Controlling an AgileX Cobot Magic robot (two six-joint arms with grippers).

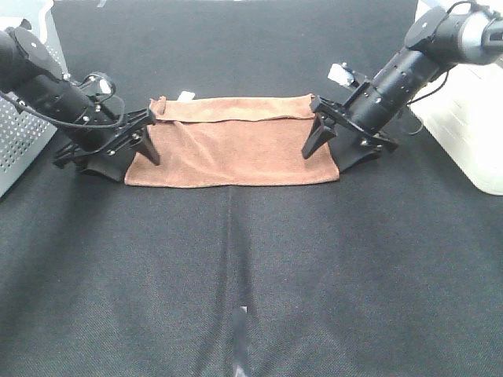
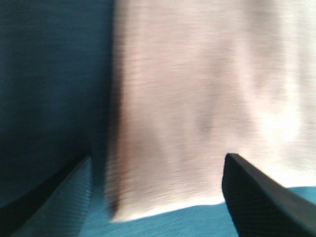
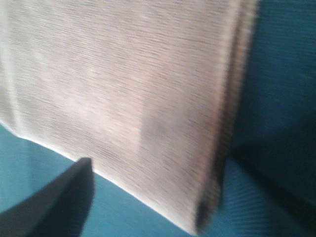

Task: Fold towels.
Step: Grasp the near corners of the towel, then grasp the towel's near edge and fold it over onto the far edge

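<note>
The black table (image 1: 330,283) looks like rough cloth. A grey box (image 1: 20,145) with holes stands left, a white box (image 1: 471,118) right.

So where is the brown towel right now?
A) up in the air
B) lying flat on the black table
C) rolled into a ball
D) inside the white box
B: the towel lies spread flat on the black table, with nothing lifting it.

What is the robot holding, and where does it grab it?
Nothing. The left end effector and the right end effector stand open at the short ends of the towel.
</note>
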